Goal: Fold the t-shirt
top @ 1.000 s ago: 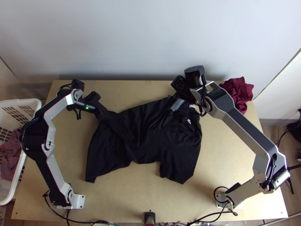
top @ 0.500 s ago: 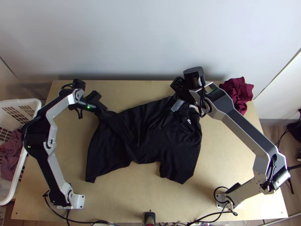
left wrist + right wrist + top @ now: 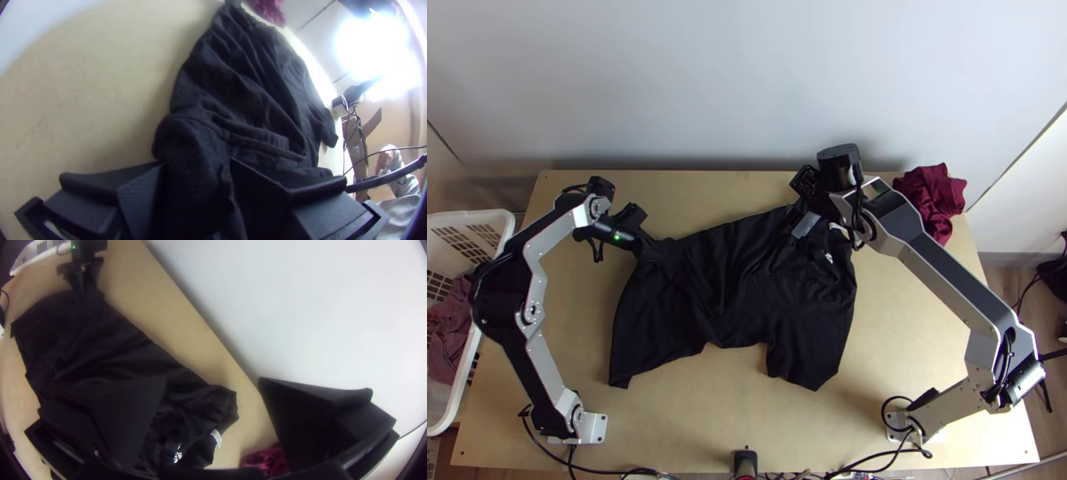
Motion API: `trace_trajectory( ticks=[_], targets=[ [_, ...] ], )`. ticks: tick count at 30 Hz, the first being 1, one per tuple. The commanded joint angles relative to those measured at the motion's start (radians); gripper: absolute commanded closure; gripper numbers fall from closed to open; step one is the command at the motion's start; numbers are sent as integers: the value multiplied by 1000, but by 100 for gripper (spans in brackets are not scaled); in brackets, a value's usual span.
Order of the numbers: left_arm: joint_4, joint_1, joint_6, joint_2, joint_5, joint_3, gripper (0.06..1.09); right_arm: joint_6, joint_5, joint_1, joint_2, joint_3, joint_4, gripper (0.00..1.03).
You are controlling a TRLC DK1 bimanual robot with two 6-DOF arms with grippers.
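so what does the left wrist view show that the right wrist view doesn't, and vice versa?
Left wrist view: bright glare and a dark cable beyond the table edge.

Right wrist view: the right gripper, jaws apart; the basket; white print and a white label on the shirt.

Both: the table, the black t-shirt, the left gripper at one end of it, and the maroon cloth past the other end.
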Motion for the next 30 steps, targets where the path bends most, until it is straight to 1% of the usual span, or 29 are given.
trace_trajectory(
  ticks=[1, 6, 10, 14, 16, 19, 20, 21, 22, 23, 28, 30],
  targets=[
    [6, 35, -40, -87, 26, -29, 48, -1, 9, -2, -1, -22, 11, 7],
    [54, 75, -39, -232, 26, -141, 48, 0, 9, -1, 9, -25, 50, 7],
    [80, 95, -17, -347, 25, -258, 48, 0, 9, 6, 29, -23, 82, 7],
    [100, 94, -28, -391, 26, -342, 48, 6, 9, 15, 45, -19, 123, 7],
    [158, 75, -63, -400, 26, -397, 48, 6, 9, 21, 58, -10, 135, 7],
    [235, 48, -76, -400, 26, -463, 49, 6, 11, 27, 68, 7, 135, 7],
    [261, 42, -79, -403, 26, -480, 55, 5, 12, 29, 70, 12, 135, 7],
    [295, 35, -97, -411, 26, -497, 74, 5, 15, 29, 70, 18, 135, 7],
    [330, 32, -109, -417, 26, -512, 97, 5, 15, 29, 70, 21, 135, 7],
    [350, 32, -111, -426, 26, -528, 103, 5, 20, 27, 68, 23, 135, 7],
    [374, 57, -102, -449, 25, -584, 103, 3, 28, 22, 50, 21, 128, 7],
    [370, 71, -80, -479, 25, -617, 103, 5, 26, 24, 47, 21, 128, 7]
  ],
)
